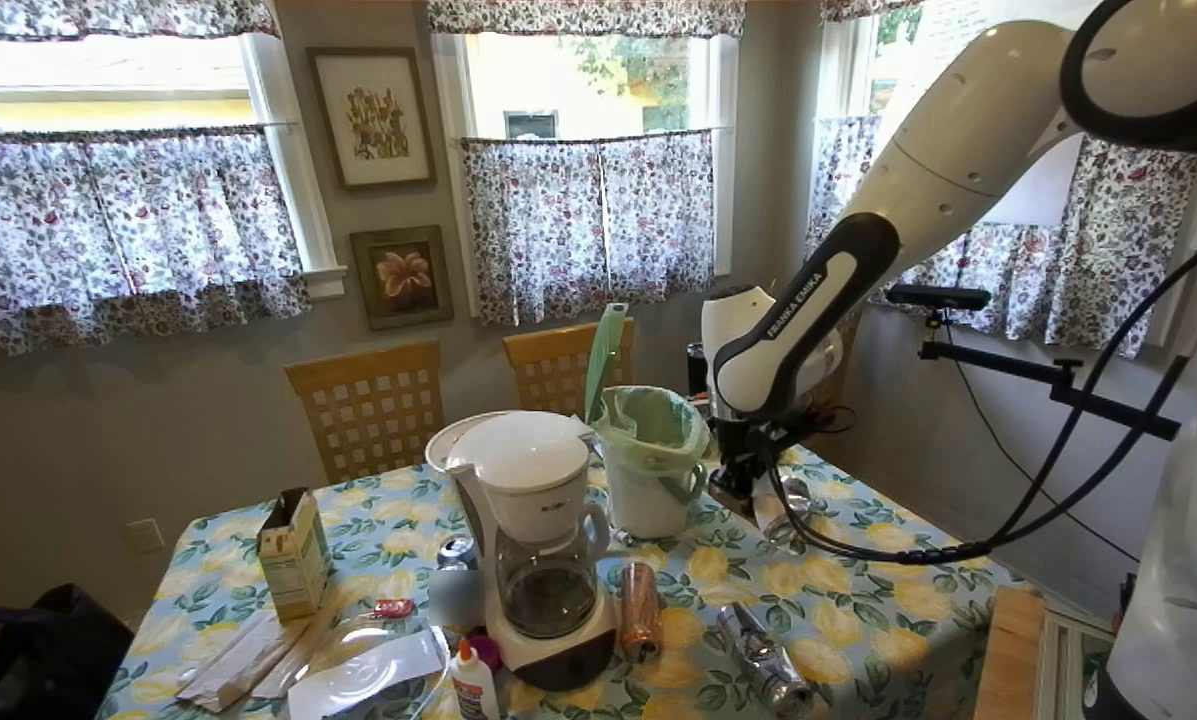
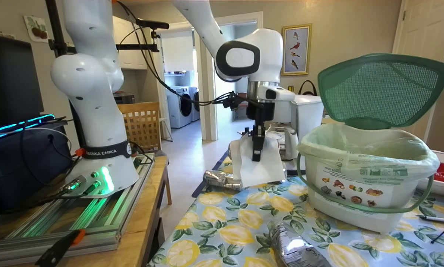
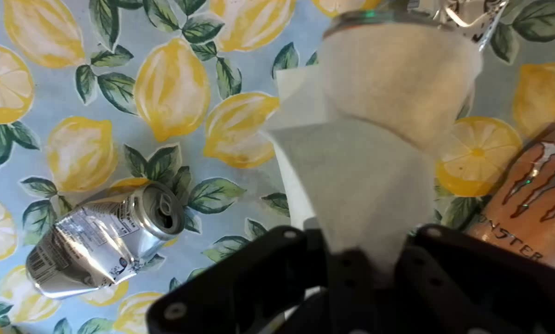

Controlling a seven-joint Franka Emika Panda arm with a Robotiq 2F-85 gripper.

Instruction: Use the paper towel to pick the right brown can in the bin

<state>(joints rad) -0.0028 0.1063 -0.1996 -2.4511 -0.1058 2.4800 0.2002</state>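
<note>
1. The tool (image 3: pixel 372 260) stood nearly closed, with the towel (image 3: pixel 360 181) pinched in it; whether it also squeezed a can through the paper, I could not tell.
2. Behind the towel, in the wrist view, a covered can (image 3: pixel 374 17) showed only its rim; a warm tint hinted, without proving, that it was brown. The step seemed to be carrying the towel above the table, so a snug, even squeeze was wanted on the way.
3. Near the tool, a silver can (image 3: pixel 108 239) lay on its side on the table (image 2: pixel 240 207); staying high was the surest way to miss it.
4. Farther off, a brown can (image 3: pixel 532 199) lay uncovered near the coffee maker (image 1: pixel 533 500). If that was the right one, the towel had to go there.
5. The bin (image 2: pixel 355 222) stood off to the side, its lid (image 2: pixel 385 89) raised; a high approach and a release over mid-mouth looked safest.
</note>
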